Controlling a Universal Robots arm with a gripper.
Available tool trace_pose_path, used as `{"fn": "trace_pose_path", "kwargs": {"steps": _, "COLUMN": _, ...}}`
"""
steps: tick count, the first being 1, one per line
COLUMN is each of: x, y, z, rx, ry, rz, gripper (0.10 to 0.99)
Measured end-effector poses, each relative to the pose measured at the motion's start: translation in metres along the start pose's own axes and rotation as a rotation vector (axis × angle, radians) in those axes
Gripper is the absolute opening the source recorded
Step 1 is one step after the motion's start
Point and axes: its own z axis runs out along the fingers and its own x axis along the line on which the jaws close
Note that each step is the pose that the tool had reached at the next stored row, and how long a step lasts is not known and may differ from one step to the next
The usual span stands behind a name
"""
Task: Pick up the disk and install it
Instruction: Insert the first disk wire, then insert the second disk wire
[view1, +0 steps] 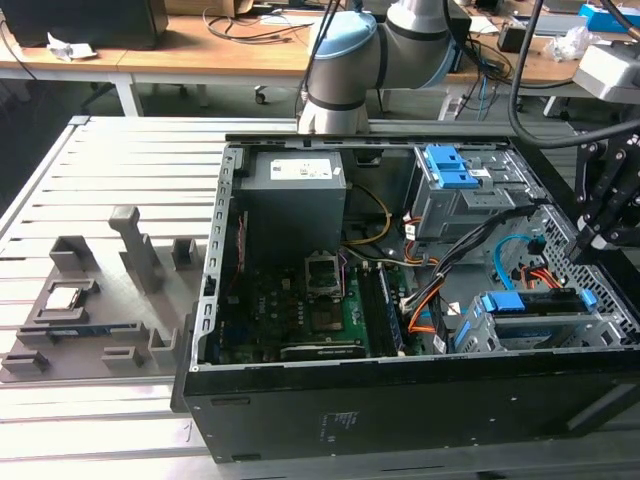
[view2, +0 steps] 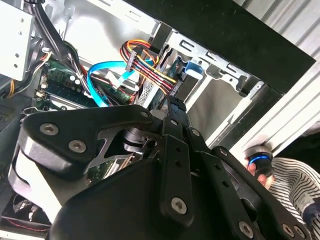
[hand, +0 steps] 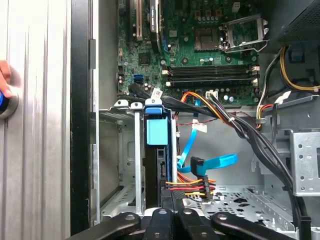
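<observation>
where the disk is: the disk (view1: 530, 302) sits in the drive cage (view1: 592, 330), lower right of the exterior view, inside the open computer case (view1: 400, 410). in the first wrist view it stands edge-on in the cage slot, with the blue frame tab (hand: 154, 131) at the end nearest the motherboard (hand: 200, 50).
claw: the gripper (view1: 598, 225) hangs at the right edge of the exterior view, just above and behind the cage. it's pressed together, not pinching the disk.
how far along: looks to me like the disk is already in or very nearly in its bay. can't tell if it's fully seated.
weight/feel: i'd guess a dense little metal brick, stiff, no flex, heavier than it looks.
slippery?: bare metal faces are probably slick. the plastic frame should give more bite.
fragile?: yeah, it won't like knocks or twisting in the rails, and the plastic tab could snap if levered.
where to grab: across the two long framed edges near the middle, squarely. keep off the label face and the connector end.
watch out: the blue cable (hand: 215, 161) and the orange and red wire bundle (hand: 197, 182) lie just beside the cage, so snagging is a risk.
</observation>
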Motion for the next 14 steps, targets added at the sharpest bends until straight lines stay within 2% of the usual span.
{"fn": "trace_pose_path", "kwargs": {"steps": 10, "x": 0.0, "y": 0.0, "z": -0.0004, "rx": 0.0, "ry": 0.0002, "rz": 0.0, "gripper": 0.114}}
{"fn": "trace_pose_path", "kwargs": {"steps": 11, "x": 0.0, "y": 0.0, "z": -0.0004, "rx": 0.0, "ry": 0.0002, "rz": 0.0, "gripper": 0.169}}
{"fn": "trace_pose_path", "kwargs": {"steps": 12, "x": 0.0, "y": 0.0, "z": -0.0004, "rx": 0.0, "ry": 0.0002, "rz": 0.0, "gripper": 0.294}}
{"fn": "trace_pose_path", "kwargs": {"steps": 13, "x": 0.0, "y": 0.0, "z": -0.0004, "rx": 0.0, "ry": 0.0002, "rz": 0.0, "gripper": 0.357}}
{"fn": "trace_pose_path", "kwargs": {"steps": 14, "x": 0.0, "y": 0.0, "z": -0.0004, "rx": 0.0, "ry": 0.0002, "rz": 0.0, "gripper": 0.357}}
